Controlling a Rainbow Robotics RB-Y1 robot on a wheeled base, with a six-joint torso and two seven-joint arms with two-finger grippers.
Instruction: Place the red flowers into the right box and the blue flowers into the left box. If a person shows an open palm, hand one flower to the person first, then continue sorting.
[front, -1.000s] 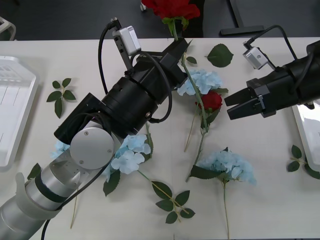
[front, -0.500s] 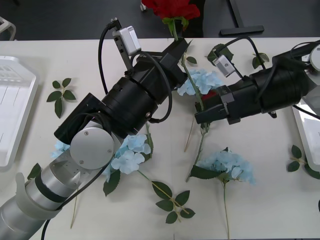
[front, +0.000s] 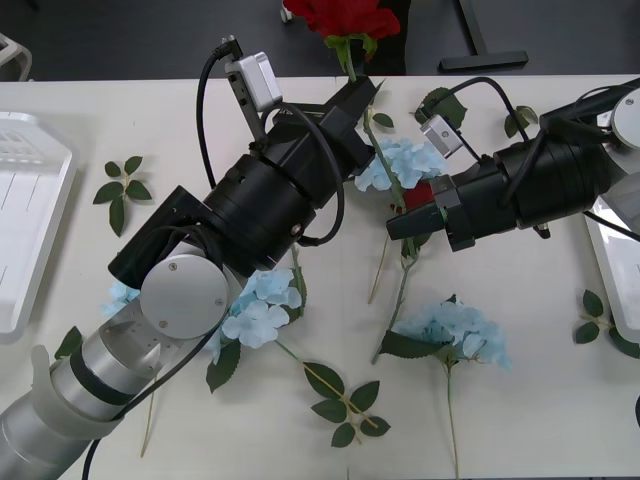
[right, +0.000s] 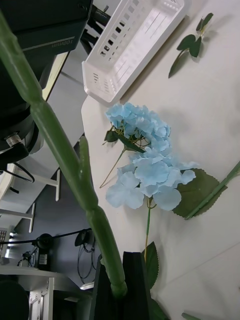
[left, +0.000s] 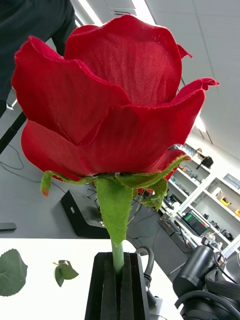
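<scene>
The left pincer (front: 358, 92) is clamped on the stem of a red rose (front: 345, 17), holding it upright at the desk's (front: 520, 420) far edge, the head raised over the edge. In the left wrist view the black fingers (left: 107, 285) are pressed together on the stem just under the bloom. The right pincer (front: 396, 226) reaches in from the right toward mid-desk, beside a second rose (front: 418, 194) that lies next to a blue hydrangea (front: 405, 160); its jaws are closed on the first rose's green stem (right: 65, 160), which runs up and away from the fingers (right: 131, 285) in the right wrist view. This stem's long axis lies roughly front to back above the desk, crosswise to the right arm's reach. The right box (front: 610, 255), where red flowers belong, sits at the desk's right edge behind that arm, so the right arm is much the nearer to it. The left box (front: 30, 230) is well apart at the left edge.
</scene>
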